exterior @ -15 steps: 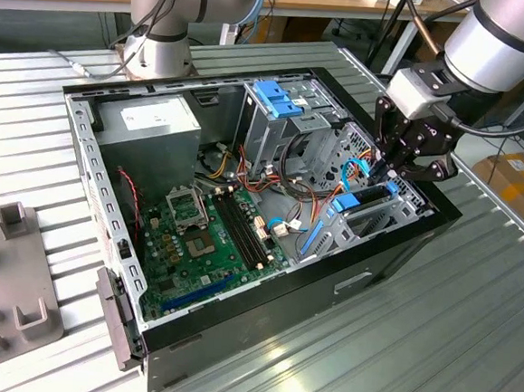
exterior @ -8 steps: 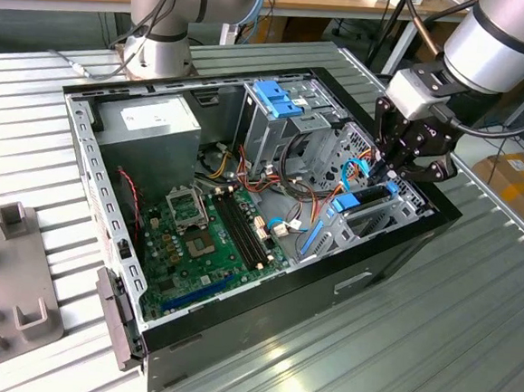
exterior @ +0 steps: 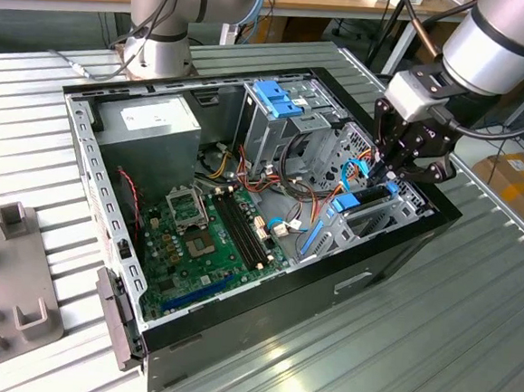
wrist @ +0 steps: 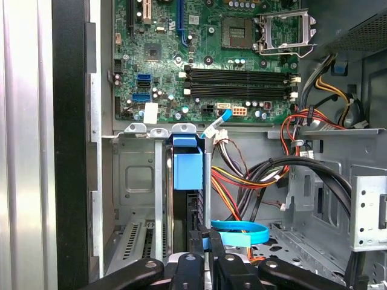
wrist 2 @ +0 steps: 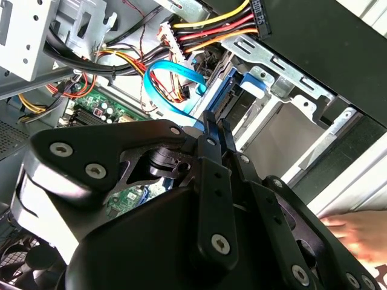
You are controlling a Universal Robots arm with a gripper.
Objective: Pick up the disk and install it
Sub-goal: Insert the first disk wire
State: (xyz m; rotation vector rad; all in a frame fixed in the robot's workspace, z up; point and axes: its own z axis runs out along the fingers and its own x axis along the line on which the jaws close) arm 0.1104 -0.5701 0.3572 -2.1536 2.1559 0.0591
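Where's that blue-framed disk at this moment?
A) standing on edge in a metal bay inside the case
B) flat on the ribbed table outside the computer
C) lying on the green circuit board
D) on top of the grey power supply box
A. In the first wrist view, the disk stands on edge in a slot of the metal drive cage, right at the gripper and short of the motherboard.

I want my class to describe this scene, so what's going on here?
A robot arm's tool is down inside the open black computer case, at the end of the dark grey hard drive in a bright blue plastic caddy. The drive stands on edge in a metal bay slot by one black wall of the case. Whether it is fully seated cannot be told.
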